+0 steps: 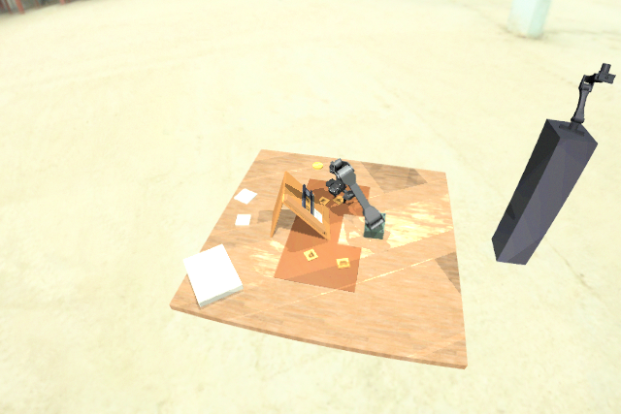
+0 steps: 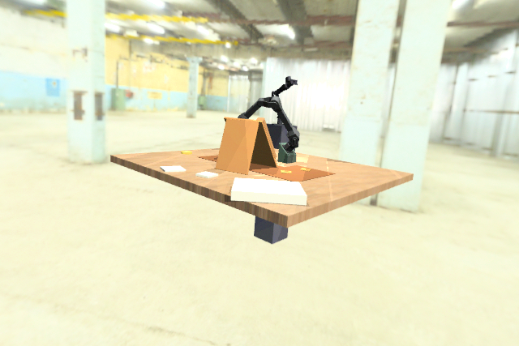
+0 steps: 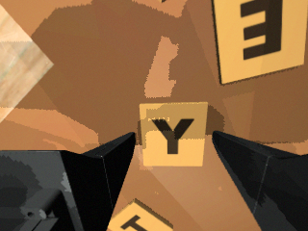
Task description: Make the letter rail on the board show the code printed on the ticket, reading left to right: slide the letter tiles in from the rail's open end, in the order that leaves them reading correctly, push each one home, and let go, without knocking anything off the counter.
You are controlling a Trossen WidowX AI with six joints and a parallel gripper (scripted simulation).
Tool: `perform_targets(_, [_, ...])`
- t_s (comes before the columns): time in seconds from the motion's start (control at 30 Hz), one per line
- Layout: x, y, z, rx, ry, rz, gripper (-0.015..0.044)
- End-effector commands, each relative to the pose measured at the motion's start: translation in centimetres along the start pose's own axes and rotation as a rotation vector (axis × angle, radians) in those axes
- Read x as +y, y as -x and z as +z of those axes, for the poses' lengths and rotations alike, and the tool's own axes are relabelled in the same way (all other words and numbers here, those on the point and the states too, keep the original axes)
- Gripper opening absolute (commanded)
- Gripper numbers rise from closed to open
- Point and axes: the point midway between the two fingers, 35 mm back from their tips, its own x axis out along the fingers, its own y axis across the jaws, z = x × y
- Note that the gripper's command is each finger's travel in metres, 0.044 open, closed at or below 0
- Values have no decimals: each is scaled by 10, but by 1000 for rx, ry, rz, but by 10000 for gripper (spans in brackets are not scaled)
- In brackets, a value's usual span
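A yellow tile with a black Y (image 3: 173, 156) lies flat between my fingertips in the wrist view. My gripper (image 3: 172, 136) is open, with a finger on each side of that tile and touching neither edge. A larger-looking E tile (image 3: 295, 29) lies at upper right, its letter turned around. A T tile (image 3: 155, 223) is cut off at the bottom. Two more tiles (image 1: 310, 254) (image 1: 343, 263) lie on the near part of the reddish mat (image 1: 326, 279). The leaning orange board (image 1: 277, 213) (image 2: 237, 145) carries dark blue rail bars (image 1: 304, 198) and a white ticket (image 1: 318, 214); its print is unreadable.
A white block (image 1: 212, 273) (image 2: 268, 191) lies near the counter corner. Two white cards (image 1: 245, 196) (image 1: 243, 219) lie behind the board. A yellow disc (image 1: 317, 165) (image 2: 186, 151) lies by the far edge. Another arm stands on a dark pedestal (image 1: 546, 194) off the counter.
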Motion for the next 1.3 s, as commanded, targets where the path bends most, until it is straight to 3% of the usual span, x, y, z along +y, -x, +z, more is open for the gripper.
perform_targets(0.0, [0, -1, 0, -3, -4, 1, 340])
perform_targets(0.77, [0, -1, 0, -3, -4, 1, 340])
perform_targets(1.27, [0, 0, 0, -3, -4, 1, 201])
